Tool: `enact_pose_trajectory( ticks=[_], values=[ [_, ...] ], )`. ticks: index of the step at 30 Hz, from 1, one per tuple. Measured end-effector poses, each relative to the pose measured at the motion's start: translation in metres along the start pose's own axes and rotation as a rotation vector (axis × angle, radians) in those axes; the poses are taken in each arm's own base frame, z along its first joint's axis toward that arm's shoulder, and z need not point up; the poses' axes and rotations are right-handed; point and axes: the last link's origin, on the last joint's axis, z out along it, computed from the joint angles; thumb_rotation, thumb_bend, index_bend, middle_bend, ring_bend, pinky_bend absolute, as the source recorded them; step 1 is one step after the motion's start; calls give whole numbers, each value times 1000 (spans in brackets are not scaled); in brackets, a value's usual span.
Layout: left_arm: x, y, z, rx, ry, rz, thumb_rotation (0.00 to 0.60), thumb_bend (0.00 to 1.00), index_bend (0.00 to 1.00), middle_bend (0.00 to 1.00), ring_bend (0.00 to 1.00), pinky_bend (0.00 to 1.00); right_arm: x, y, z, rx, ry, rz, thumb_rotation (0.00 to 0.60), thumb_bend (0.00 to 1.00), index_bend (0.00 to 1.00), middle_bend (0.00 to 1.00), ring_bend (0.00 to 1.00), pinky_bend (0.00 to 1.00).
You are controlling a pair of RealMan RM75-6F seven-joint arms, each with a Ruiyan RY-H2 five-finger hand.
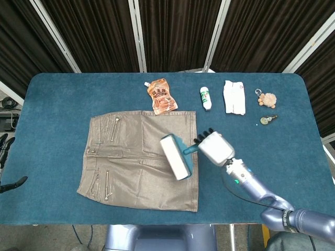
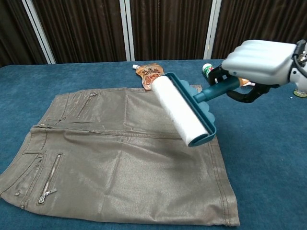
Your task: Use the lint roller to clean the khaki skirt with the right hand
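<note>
On the blue tabletop (image 1: 57,99), the khaki skirt (image 1: 131,157) lies flat and spread, waistband toward the robot's left, hem toward its right. Beyond the skirt's far edge sit an orange pouch (image 1: 162,96), a small white bottle (image 1: 205,98), a white packet (image 1: 234,97) and some small trinkets (image 1: 267,100). The right robot hand (image 1: 214,147) is closed around the teal handle of the lint roller (image 1: 175,157), whose white drum sits over the skirt near the hem; from the chest view the drum looks raised or tilted off the fabric, though contact cannot be confirmed. Judgement: the rolling step is in hand. To do it well, the drum should lie level along its full length, press lightly and travel in straight overlapping passes toward the waistband without bunching the cloth. The left robot hand (image 1: 6,151) shows only as dark fingertips at the frame edge; its state cannot be told.
</note>
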Motion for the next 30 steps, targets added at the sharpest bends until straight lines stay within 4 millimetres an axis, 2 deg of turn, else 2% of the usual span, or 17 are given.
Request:
enact_pose_trajectory(
  ticks=[8, 13, 16, 20, 23, 30],
  values=[
    [2, -3, 1, 4, -1, -10, 600, 0, 0, 0, 0, 0, 19, -54, 25, 113, -15, -89, 600, 654, 439, 533, 426, 427],
    [2, -5, 2, 11, -3, -12, 600, 0, 0, 0, 0, 0, 18, -89, 38, 172, -35, -112, 600, 680, 440, 536, 432, 430],
    [2, -6, 2, 15, -6, -13, 600, 0, 0, 0, 0, 0, 13, -98, 43, 183, -55, -134, 600, 681, 441, 536, 432, 431],
    [1, -6, 3, 18, -11, -13, 600, 0, 0, 0, 0, 0, 3, -98, 48, 169, -82, -187, 600, 681, 442, 536, 433, 431],
    [-1, -6, 4, 17, -16, -8, 600, 0, 0, 0, 0, 0, -7, -89, 49, 137, -115, -206, 600, 681, 442, 537, 433, 431],
    [-3, -5, 5, 19, -22, -5, 600, 0, 0, 0, 0, 0, -32, -46, 48, 24, -175, -300, 600, 682, 445, 540, 436, 433]
  ],
)
